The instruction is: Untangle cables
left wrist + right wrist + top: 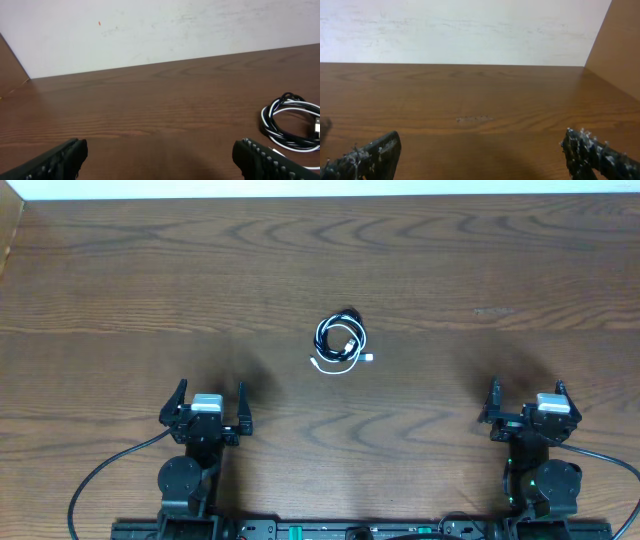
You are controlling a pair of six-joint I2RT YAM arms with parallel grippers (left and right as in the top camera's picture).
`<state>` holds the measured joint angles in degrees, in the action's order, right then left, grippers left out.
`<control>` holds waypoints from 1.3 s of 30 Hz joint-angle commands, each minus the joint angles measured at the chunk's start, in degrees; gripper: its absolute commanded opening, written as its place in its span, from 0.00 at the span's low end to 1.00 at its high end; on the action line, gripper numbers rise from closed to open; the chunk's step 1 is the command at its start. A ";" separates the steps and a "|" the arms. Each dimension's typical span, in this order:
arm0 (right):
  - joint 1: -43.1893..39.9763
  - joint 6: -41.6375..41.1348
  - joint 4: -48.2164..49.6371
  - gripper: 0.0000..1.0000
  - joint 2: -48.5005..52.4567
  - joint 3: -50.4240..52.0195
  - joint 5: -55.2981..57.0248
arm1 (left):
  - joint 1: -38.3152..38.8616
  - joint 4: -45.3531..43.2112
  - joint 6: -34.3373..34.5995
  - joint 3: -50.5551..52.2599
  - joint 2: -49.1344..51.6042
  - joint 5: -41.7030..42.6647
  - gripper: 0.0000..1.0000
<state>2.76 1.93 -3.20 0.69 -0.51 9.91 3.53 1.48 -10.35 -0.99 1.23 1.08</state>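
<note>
The cables [340, 342] lie in one small coiled bundle at the middle of the wooden table: a thin black cord looped together with a thin white cord whose small white plugs stick out at the lower side. In the left wrist view the same cables [292, 122] sit at the right edge. My left gripper [210, 402] rests near the front left, open and holding nothing, well short of the bundle. At the front right, my right gripper [527, 398] is also open with bare table between its fingers. In the right wrist view the cables are just in sight, blurred, at the left edge.
A pale wall [150, 30] borders the far edge of the table. A wooden side panel [617, 45] stands at the right end and another [10, 65] at the left. Thick black arm wires [110, 470] trail by the arm bases at the front.
</note>
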 commanded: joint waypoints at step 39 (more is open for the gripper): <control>0.44 -10.03 -4.57 0.99 0.09 -5.68 -27.02 | -0.20 4.35 8.50 -36.48 45.94 16.52 0.98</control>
<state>2.76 -6.11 -6.55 0.75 -2.50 -15.03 3.53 3.11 -2.31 -32.21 42.37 13.69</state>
